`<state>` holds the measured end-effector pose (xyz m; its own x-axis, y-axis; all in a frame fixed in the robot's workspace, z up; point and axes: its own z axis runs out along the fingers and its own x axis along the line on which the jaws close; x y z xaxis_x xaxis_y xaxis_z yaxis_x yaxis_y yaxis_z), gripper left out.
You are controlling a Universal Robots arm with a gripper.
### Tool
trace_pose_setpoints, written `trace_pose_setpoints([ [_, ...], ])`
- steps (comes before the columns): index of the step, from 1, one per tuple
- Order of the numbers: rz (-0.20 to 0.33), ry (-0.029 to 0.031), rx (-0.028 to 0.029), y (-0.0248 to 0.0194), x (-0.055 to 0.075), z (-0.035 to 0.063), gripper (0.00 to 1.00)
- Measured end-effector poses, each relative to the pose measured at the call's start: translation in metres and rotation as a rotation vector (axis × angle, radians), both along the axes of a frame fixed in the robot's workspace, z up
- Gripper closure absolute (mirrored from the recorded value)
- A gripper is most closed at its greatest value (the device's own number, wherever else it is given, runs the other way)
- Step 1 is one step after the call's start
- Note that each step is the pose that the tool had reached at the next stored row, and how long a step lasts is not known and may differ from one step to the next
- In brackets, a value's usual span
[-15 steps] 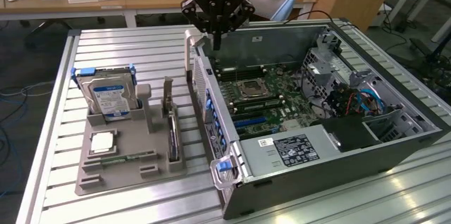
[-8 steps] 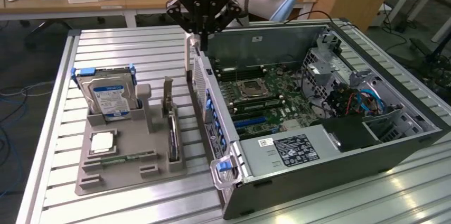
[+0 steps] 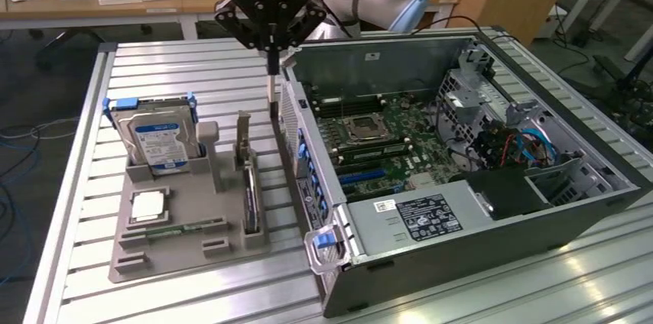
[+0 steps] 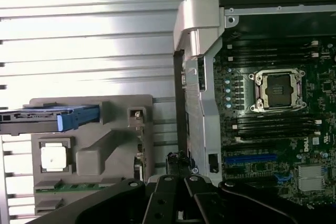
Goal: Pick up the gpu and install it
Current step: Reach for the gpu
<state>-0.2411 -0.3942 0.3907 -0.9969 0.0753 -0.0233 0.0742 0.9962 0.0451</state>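
Note:
The gpu [image 3: 249, 190] is a thin dark card standing on edge in a slot of the grey parts holder [image 3: 153, 244], with its silver bracket [image 3: 243, 134] rising at the far end. In the wrist view it appears edge-on [image 4: 138, 167] in the same holder. My gripper [image 3: 272, 72] hangs above the gap between the holder and the computer case [image 3: 459, 225], beyond the bracket end of the card and well above it. Its fingers are shut with nothing between them. The gripper's dark linkage and fingertips [image 4: 178, 169] also show in the wrist view.
The open case holds a motherboard [image 3: 383, 137] with an empty CPU socket and blue slots [image 4: 251, 158]. A hard drive [image 3: 158, 140] stands upright in the holder, beside a CPU [image 3: 148, 205] and a green memory stick [image 3: 173, 227]. Everything rests on a ribbed metal table [image 3: 173, 72].

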Motion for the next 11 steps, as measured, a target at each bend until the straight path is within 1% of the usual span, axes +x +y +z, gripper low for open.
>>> trace_pose_setpoints([
  [5,0.000,0.0000,0.0000,0.0009,-0.015,-0.0003,0.89],
  [11,0.000,0.0000,0.0000,0.0010,-0.024,-0.0005,0.89],
])
